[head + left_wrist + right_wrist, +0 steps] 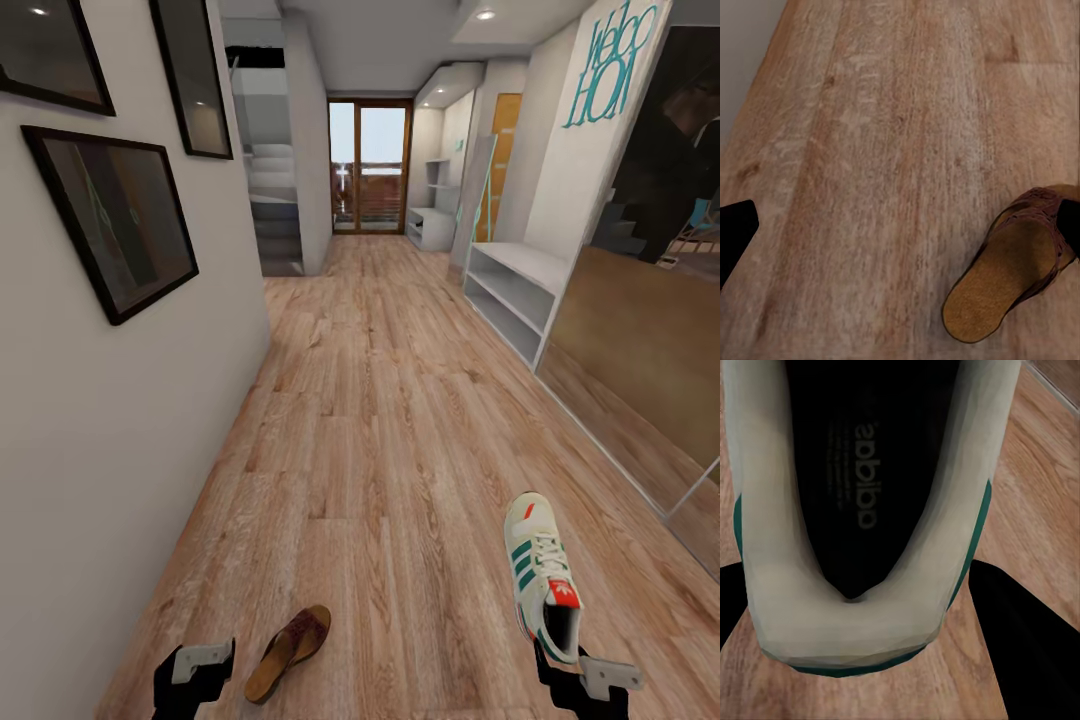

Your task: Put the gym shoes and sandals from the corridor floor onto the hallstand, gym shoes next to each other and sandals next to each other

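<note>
One gym shoe [541, 571], off-white with green stripes and a red tongue tab, is at the lower right of the head view, toe pointing away. My right gripper [560, 668] is at its heel. In the right wrist view the heel [855, 622] sits between the two black fingers [1027, 645], which press on its sides, so the right gripper [861, 568] is shut on it. A brown sandal [288, 651] lies on the corridor floor [380, 420] just right of my left gripper [207, 662]. The left gripper [907, 210] is open over bare planks, with the sandal [1009, 281] beside one finger. The hallstand [512, 285] stands ahead on the right.
A white wall [120, 420] with framed pictures [115, 220] runs close along the left. A large mirror panel [640, 330] lines the right wall on the near side of the hallstand. The corridor leads to a glass door [370, 165], with stairs [275, 215] at the far left and another shelf unit [432, 225].
</note>
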